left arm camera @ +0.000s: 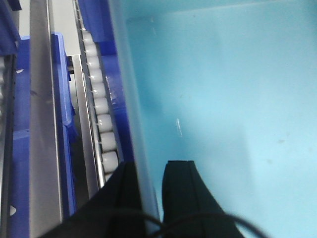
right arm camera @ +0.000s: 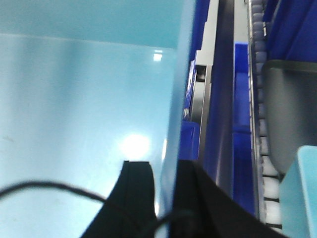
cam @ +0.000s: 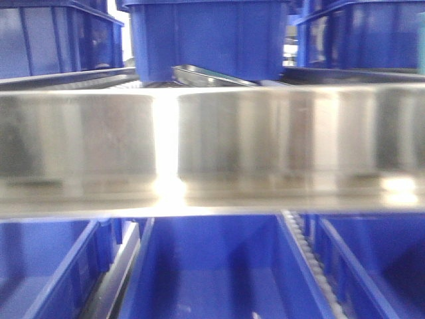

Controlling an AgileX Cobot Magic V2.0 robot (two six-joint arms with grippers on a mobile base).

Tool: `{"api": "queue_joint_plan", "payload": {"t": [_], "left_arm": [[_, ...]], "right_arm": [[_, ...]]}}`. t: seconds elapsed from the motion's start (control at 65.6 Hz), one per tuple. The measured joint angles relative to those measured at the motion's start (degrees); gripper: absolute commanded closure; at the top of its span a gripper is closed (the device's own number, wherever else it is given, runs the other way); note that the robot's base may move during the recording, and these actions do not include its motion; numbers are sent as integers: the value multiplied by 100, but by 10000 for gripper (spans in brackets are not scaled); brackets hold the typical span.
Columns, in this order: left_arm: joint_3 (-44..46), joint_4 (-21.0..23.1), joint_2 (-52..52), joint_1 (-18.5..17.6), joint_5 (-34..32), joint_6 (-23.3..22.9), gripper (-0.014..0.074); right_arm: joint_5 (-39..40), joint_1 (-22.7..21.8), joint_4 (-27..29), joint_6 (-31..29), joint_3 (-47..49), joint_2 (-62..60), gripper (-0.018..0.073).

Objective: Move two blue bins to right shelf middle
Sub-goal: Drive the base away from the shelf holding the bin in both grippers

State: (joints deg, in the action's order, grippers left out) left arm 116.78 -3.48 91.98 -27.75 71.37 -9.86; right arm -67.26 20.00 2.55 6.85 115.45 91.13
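- The left gripper (left arm camera: 148, 168) is clamped on the left wall of the blue bin (left arm camera: 223, 99), with one finger inside and one outside.
- The right gripper (right arm camera: 163, 166) is clamped on the opposite wall in the same way.
- In the front view, another, dark blue bin sits at centre, above the steel shelf rail (cam: 212, 146) and between neighbouring bins (cam: 60, 40).
- A roller track (left arm camera: 96, 104) runs beside the left wall.

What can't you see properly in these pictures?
- Front view: no arm or claw shows; the blurred shelf rail fills the middle.
- Left wrist view: the left claw straddles the bin wall, but whether it squeezes is unclear; the bottom edge cuts it off.
- Right wrist view: the same goes for the right claw.
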Motion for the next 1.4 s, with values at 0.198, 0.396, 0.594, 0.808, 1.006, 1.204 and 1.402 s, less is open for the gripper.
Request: {"api": "queue_joint_plan", "payload": {"t": [0.198,0.396,0.594,0.808,1.006,1.204,1.402], "left_arm": [[9,-104,0,13,-207,-11,707],[9,-152,0,23,-501,-11,707],[9,-176,0,23,-806,-11,707],[9,-188,0,23,-1105,-11,707],[9,-199,0,23,-1329,-11,707],[9,-210,0,23,-1342,-11,707],[9,-210,0,23,-1352,-11,707]], "right_arm": [[409,0,0,-35,0,0,711],[722,0,-12,-49,0,0,711],[864,-11,-69,-74,0,0,711],[941,-31,-94,-74,0,0,711],[988,-31,-138,-64,0,0,711],[988,-31,-138,-53,0,0,711],[988,-31,-138,-53,0,0,711]]}}
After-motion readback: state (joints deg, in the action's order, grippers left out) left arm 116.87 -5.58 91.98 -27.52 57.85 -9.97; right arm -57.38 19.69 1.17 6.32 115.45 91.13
